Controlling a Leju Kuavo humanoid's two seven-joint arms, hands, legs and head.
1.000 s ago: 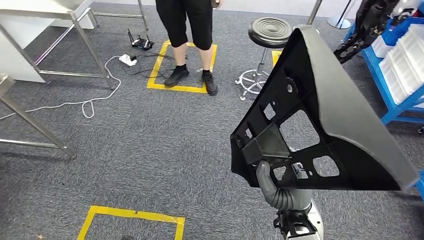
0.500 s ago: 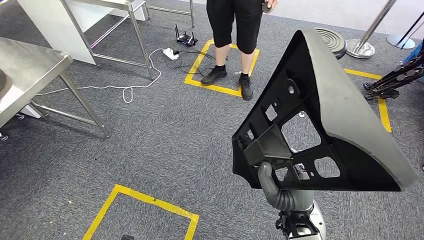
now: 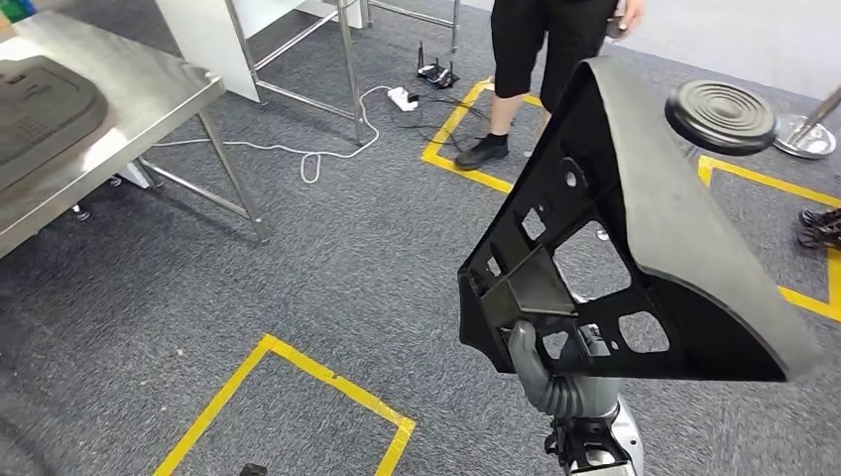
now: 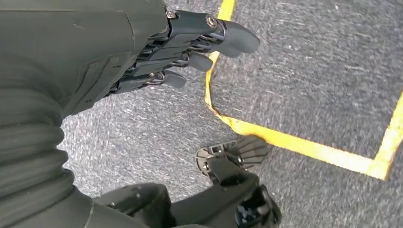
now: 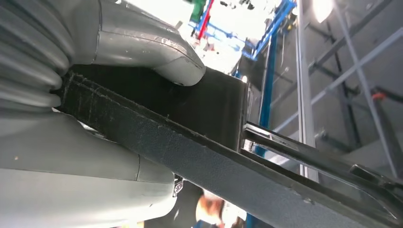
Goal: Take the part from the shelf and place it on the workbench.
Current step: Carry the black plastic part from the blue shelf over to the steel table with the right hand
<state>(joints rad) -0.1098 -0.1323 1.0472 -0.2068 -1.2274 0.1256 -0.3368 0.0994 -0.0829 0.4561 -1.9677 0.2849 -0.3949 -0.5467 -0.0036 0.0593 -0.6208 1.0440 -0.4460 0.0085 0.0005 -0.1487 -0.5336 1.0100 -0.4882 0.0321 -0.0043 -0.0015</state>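
A grey carpeted floor (image 3: 327, 268) is spreading under everything, marked with yellow tape squares (image 3: 298, 367). At the upper left, a stainless-steel workbench (image 3: 149, 94) is standing with a dark moulded panel (image 3: 40, 104) lying on it. The task's part (image 3: 635, 228), a large black triangular plastic panel with cut-outs and ribs, is being held upright in the air at the right, well apart from the workbench. The right hand (image 3: 531, 357) is gripping it from below at its lower edge, the thick grey thumb (image 5: 152, 52) pressing on one face. A person in black shorts (image 3: 540, 45) is standing beyond, beside a black round stool (image 3: 721, 114). The left hand (image 4: 190, 42) is hanging over the carpet, fingers slightly curled and holding nothing.
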